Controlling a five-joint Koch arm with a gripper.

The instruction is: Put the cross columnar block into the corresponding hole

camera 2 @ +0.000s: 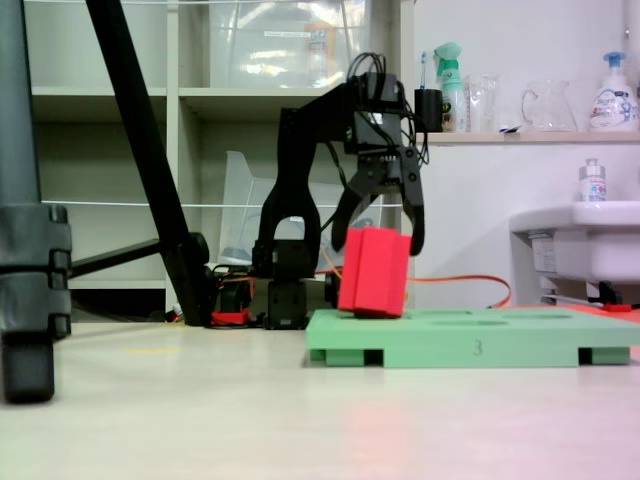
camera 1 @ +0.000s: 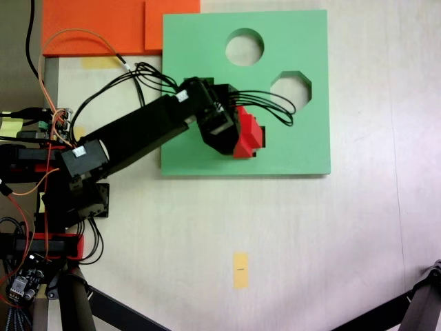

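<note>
The gripper (camera 2: 378,240) pinches the red block (camera 2: 374,271) from above, its base resting tilted on the green board (camera 2: 470,345), probably to align it with the plus-shaped hole.

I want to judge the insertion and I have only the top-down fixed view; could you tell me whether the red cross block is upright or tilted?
Observer: From the side fixed view, the cross columnar block is tilted, its top leaning right.
Operator: Is it already down in the board?
Observer: Its lower end sits at the top face of the green board; I cannot tell if it has entered the hole.
Operator: Is the gripper on it?
Observer: Yes, the gripper straddles its top, one jaw on each side.
</note>
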